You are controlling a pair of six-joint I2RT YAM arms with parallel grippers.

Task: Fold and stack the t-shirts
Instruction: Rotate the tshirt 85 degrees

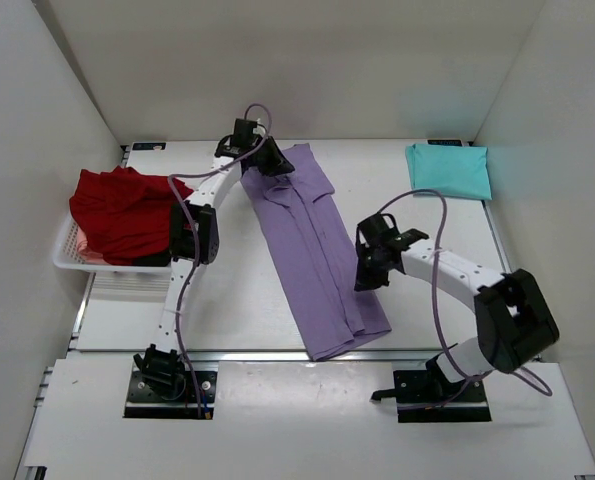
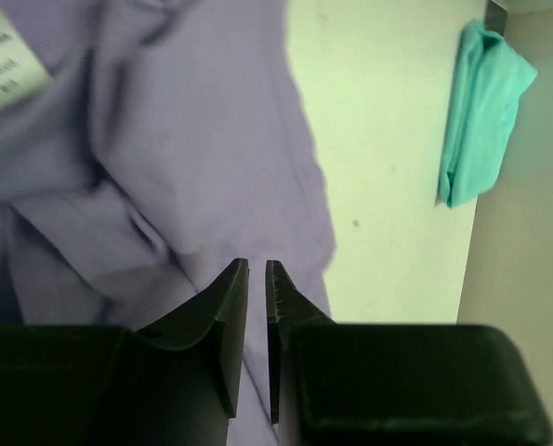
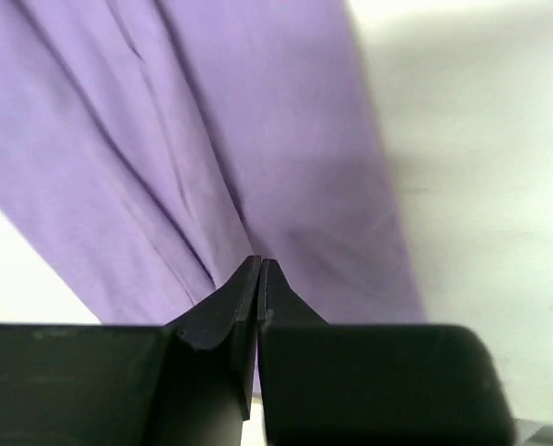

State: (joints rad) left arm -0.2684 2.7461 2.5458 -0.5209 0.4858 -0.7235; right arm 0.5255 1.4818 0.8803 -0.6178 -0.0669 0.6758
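Note:
The lavender t-shirt (image 1: 312, 250) lies folded into a long strip, running diagonally from the far centre to the near centre of the table. My left gripper (image 1: 262, 160) hovers over its collar end (image 2: 192, 139). Its jaws are almost closed, with a thin gap and nothing between them (image 2: 256, 269). My right gripper (image 1: 365, 280) is shut and empty just above the strip's right edge (image 3: 211, 139), as the right wrist view shows (image 3: 259, 263). The teal t-shirt (image 1: 449, 170) lies folded at the far right and also shows in the left wrist view (image 2: 480, 111). Deep red shirts (image 1: 122, 212) are heaped at the left.
The red heap sits in a white slotted basket (image 1: 67, 255) at the table's left edge. White walls close in the table at the back and on both sides. A white label (image 2: 6, 65) shows at the lavender shirt's collar.

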